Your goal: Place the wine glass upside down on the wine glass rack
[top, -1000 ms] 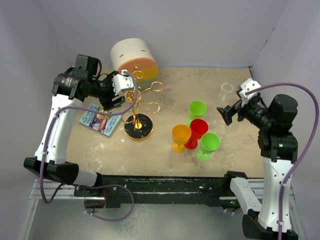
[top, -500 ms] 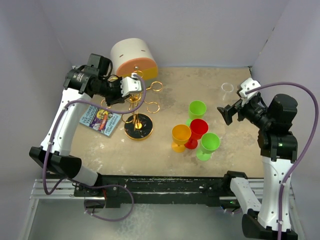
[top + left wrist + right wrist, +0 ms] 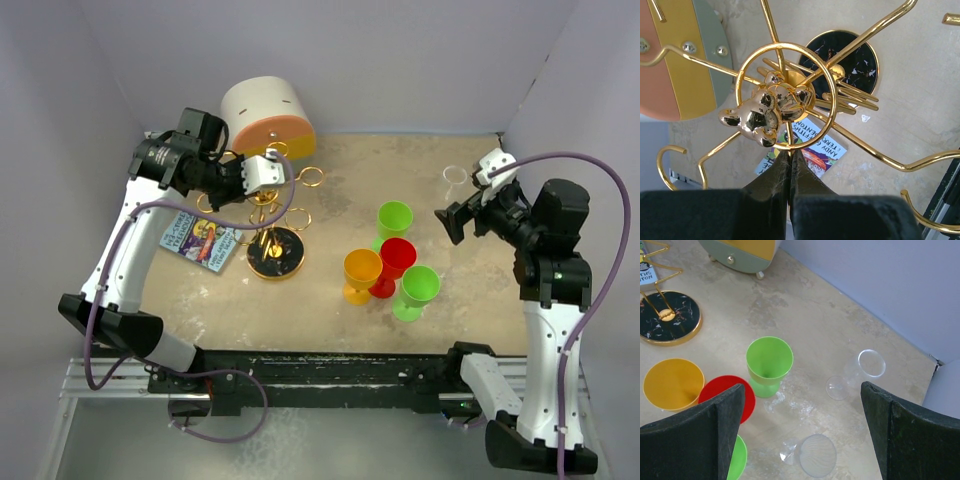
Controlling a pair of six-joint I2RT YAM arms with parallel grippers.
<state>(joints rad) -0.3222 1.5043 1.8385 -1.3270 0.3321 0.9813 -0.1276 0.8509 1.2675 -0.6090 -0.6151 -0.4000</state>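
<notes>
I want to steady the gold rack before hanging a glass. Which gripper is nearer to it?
Left. The left gripper is closed right at the rack's top ring; the right gripper hangs open across the table, beyond the coloured cups.

Lab booth: plain walls (image 3: 400, 60), aluminium mounting rail (image 3: 100, 388).

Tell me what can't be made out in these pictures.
Left wrist: whether the shut left fingers pinch the wine glass rack; their tips cover the contact.
Top: second clear wine glass not visible, seemingly under the right arm.
Right wrist: one green cup, behind right fingers.
</notes>
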